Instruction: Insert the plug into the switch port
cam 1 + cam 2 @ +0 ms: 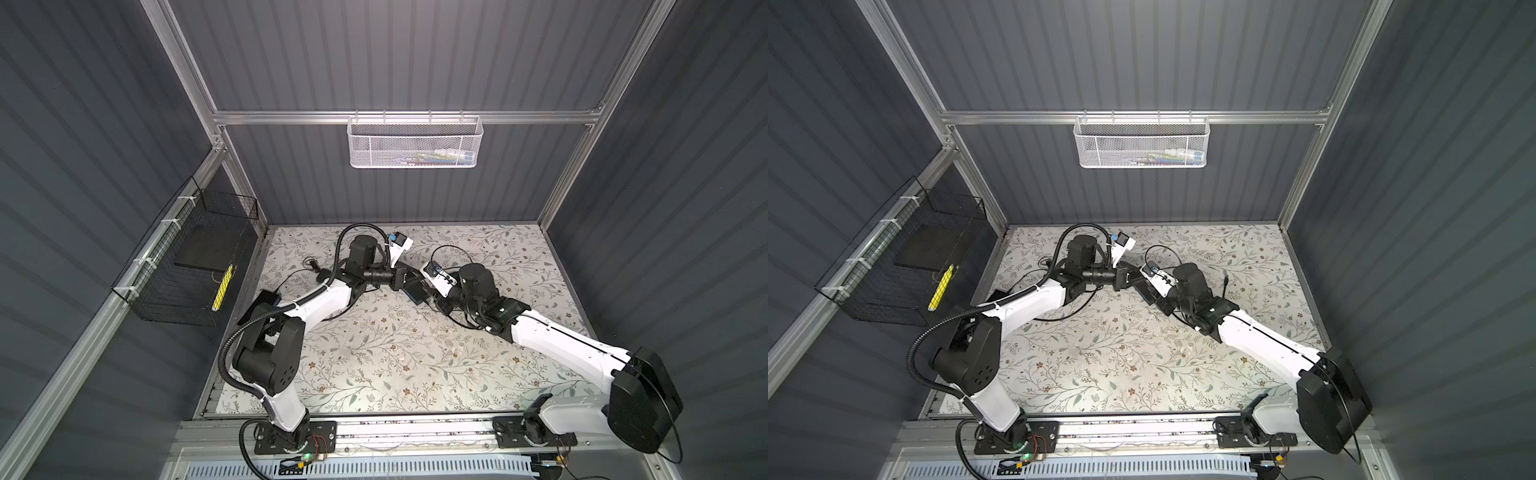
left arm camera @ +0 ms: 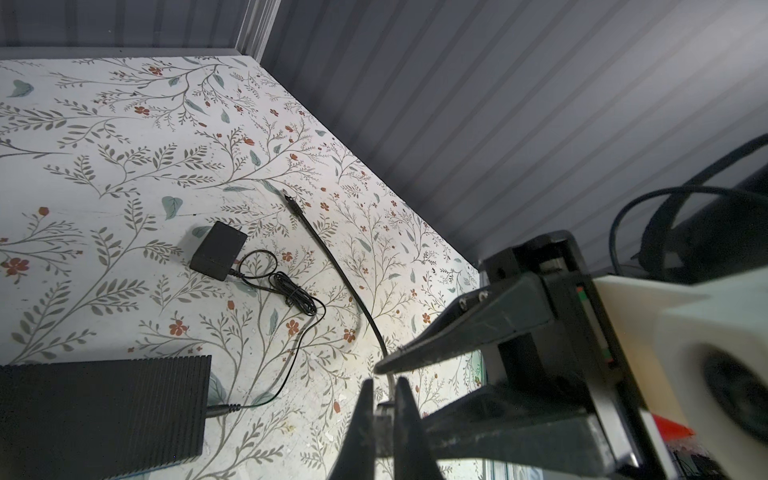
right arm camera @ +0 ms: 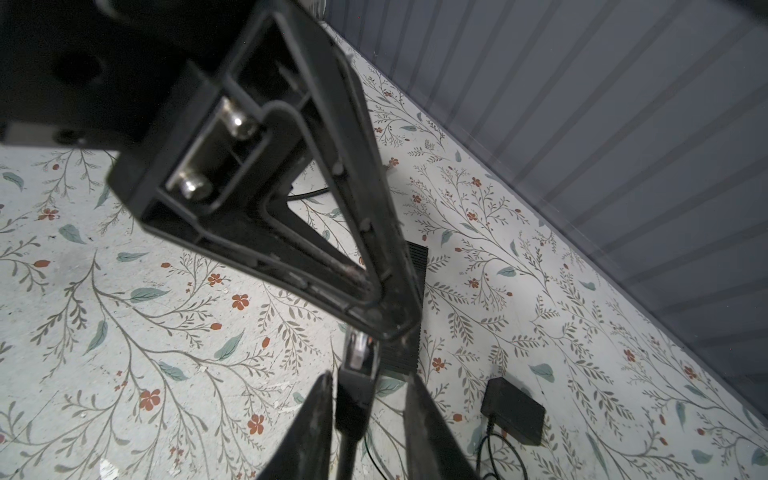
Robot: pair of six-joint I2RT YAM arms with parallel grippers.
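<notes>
The switch (image 2: 99, 415) lies flat on the floral surface (image 1: 395, 365), ribbed black top up. In both top views it shows its blue side face just beneath the spot where the two arms meet (image 1: 417, 291) (image 1: 1145, 291). The switch port itself is too small to pick out in any view. A thin lead (image 2: 291, 291) is plugged into the edge of the switch that faces the right wrist camera. It runs in a loose coil to a small black adapter (image 2: 218, 249) lying near the switch.

The plug (image 3: 358, 353), clear-bodied with a black boot, is up off the surface and apart from the switch, not inserted. In the right wrist view the ribbed top shows behind it. The left gripper (image 2: 384, 384) is closed narrowly on the plug, with its fingertips pinching the clear end.

The right gripper (image 3: 370, 378) comes at the plug from the opposite side. Its jaws stand partly open on either side of the boot, with one finger (image 3: 320, 407) against the boot and a gap showing at the other. It has no firm hold.

The plug's black cable (image 2: 332, 257) trails from the left gripper across the surface, and its far end lies loose near the back wall.
</notes>
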